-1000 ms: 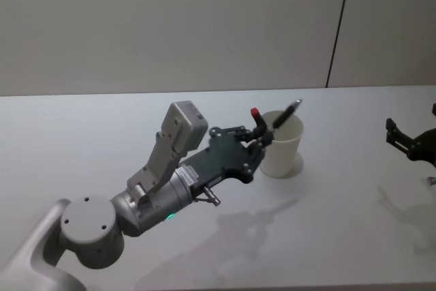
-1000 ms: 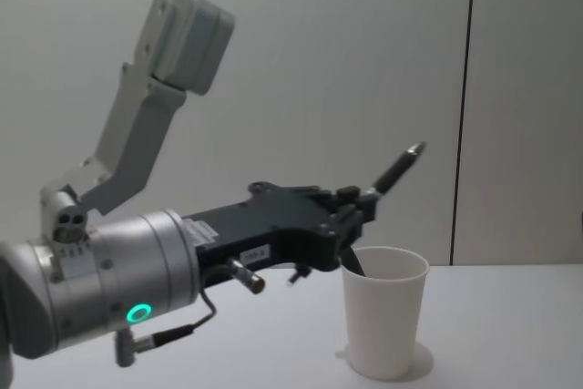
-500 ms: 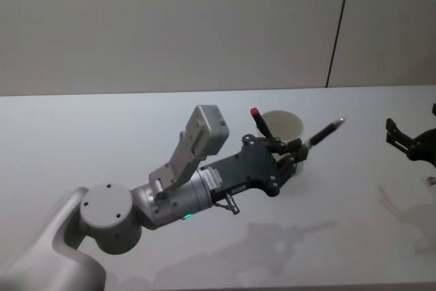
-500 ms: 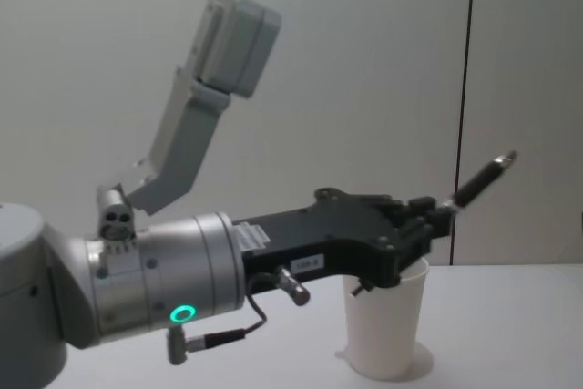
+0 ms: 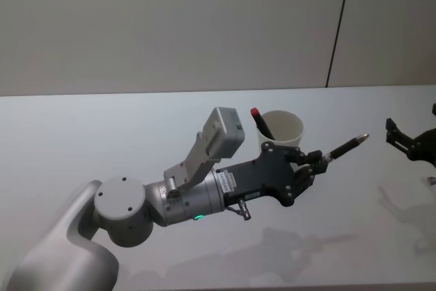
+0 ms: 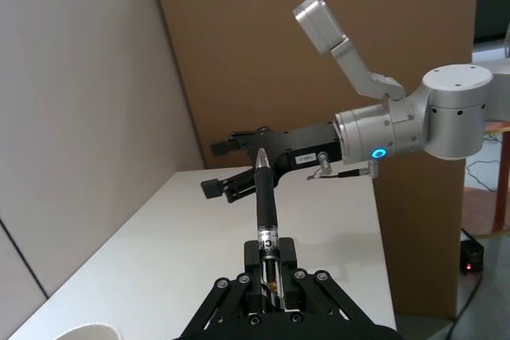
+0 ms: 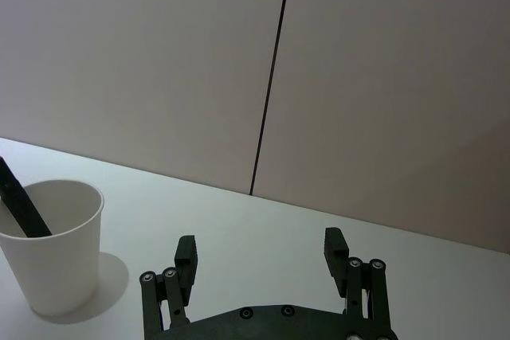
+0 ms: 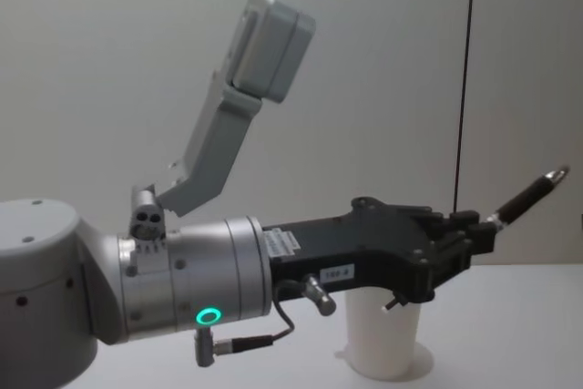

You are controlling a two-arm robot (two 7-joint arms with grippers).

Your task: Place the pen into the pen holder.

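Grey wall panels (image 5: pixel 170 25), split by a dark vertical seam (image 5: pixel 338 25), stood behind the white counter (image 5: pixel 82 134). I saw the left gripper (image 5: pixel 315 163) stretched out over the counter, just in front of the pen holder (image 5: pixel 286 140) in the head view. Its jaws were clamped on the lower end of the pen (image 5: pixel 344 146). That pen slanted upward with its free end pointing to the robot's right, beyond the pen holder's rim and outside its mouth.

From the chest view the gripper body covered the top of the pen holder. I could not judge how far above the rim it was, though the pen looked clear of it.

The pen holder stood upright on the counter, and a red-tipped pen (image 5: pixel 260 122) leaned inside it against the left rim. The right gripper (image 7: pixel 260 243) sat over the counter on the robot's right, well apart from the pen holder, with its jaws spread wide.
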